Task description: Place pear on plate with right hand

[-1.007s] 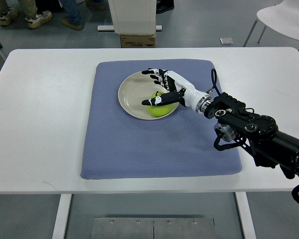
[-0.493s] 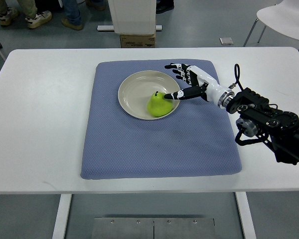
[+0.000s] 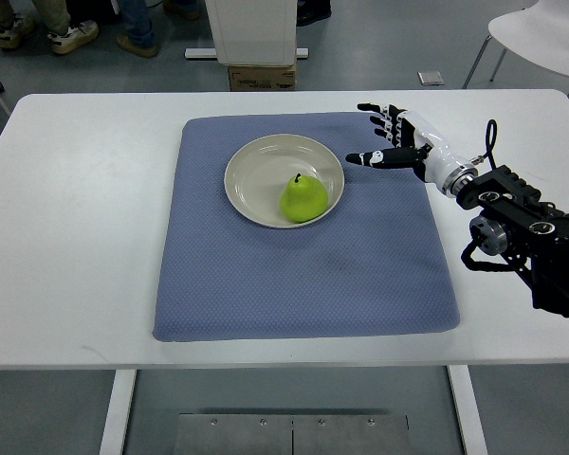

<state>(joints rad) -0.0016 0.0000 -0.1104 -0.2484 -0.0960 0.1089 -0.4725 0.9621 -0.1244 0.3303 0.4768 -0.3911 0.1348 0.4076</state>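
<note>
A round cream plate (image 3: 256, 166) sits on a blue mat (image 3: 303, 265) on the white table (image 3: 76, 237). Inside the plate is one green pear (image 3: 303, 198). It lies at about five o'clock in the plate, close to the rim. The pear's little dark stem points up toward twelve o'clock, and its fat end points toward six o'clock, so its long way runs from the far side to the near side.

The right hand (image 3: 391, 142) is off to the plate's three o'clock side, apart from the plate. Its fingers (image 3: 372, 110) are spread wide and hold nothing. It is over the mat's far right corner.
</note>
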